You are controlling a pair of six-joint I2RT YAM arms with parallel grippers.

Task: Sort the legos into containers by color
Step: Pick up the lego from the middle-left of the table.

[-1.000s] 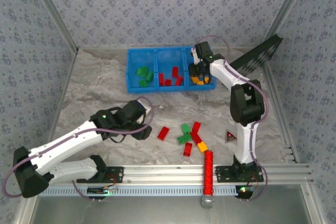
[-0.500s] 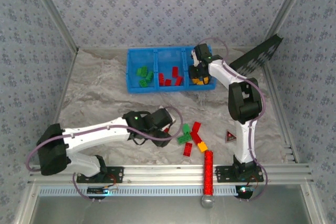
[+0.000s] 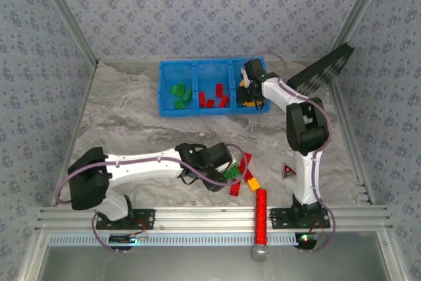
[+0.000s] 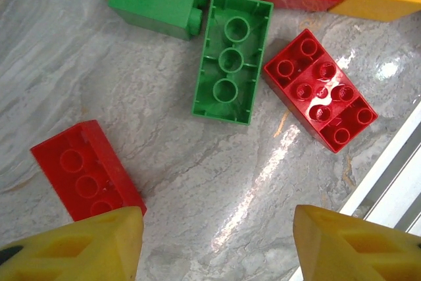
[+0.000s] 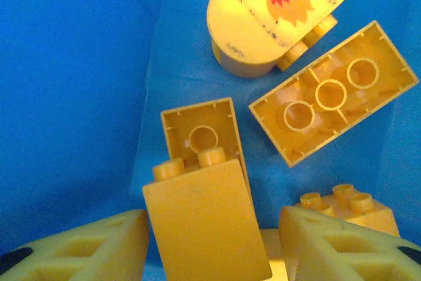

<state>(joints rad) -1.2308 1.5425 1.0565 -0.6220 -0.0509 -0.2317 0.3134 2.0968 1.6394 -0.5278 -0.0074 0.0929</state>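
Red glittery cylinder (image 3: 262, 212) and dark triangle (image 3: 288, 172) lie beside the loose plastic bricks (image 4: 231, 57) on the marbled counter (image 4: 85, 64); left arm (image 3: 141, 164) stretches low, left fingers (image 4: 79, 245) spread above them; right fingers (image 5: 79, 245) spread over yellow bricks (image 5: 332, 93) in the right compartment of the blue plastic bin (image 3: 197, 112).

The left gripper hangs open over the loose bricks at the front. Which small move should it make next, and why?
Probably nudge the left gripper forward until its open fingers straddle the upside-down green brick, then lower. Between the fingers now lies only bare table, so closing here would catch nothing; that brick sits just ahead, roughly centred.
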